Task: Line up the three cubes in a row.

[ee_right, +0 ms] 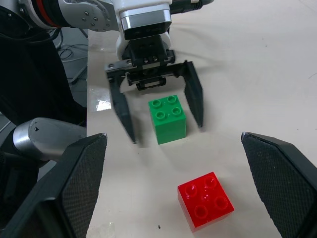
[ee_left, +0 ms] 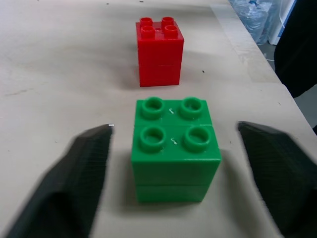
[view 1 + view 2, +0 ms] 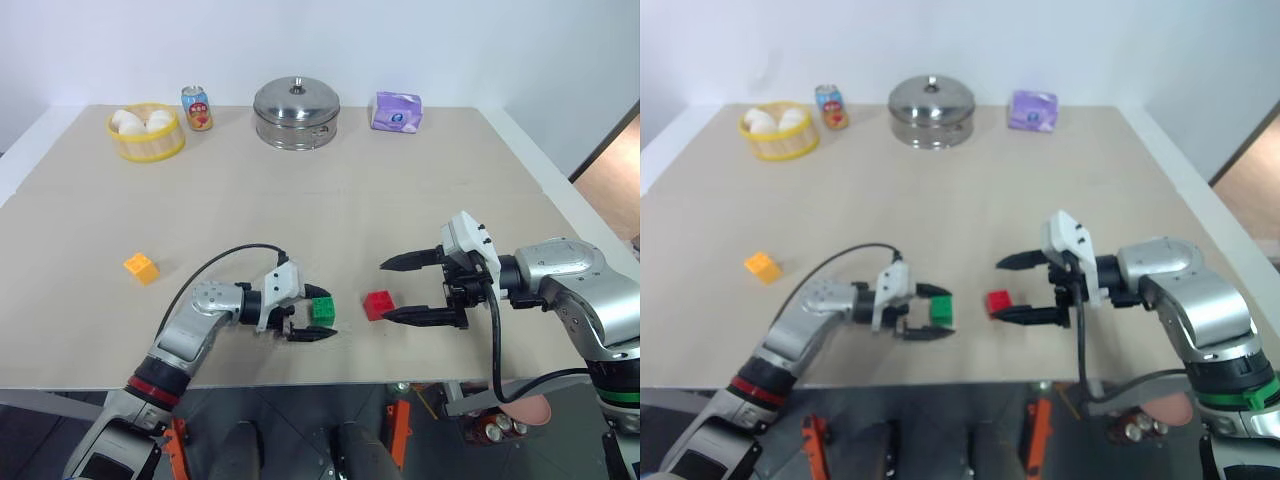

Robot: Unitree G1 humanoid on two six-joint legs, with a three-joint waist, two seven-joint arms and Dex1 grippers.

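One green cube between open left gripper fingers, untouched

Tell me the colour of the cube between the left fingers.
Green cube; the left wrist view shows it best.

A green cube stands studs-up on the pale table, between the two black fingers of the left gripper, which stand clear of its sides. A red cube sits just beyond it.
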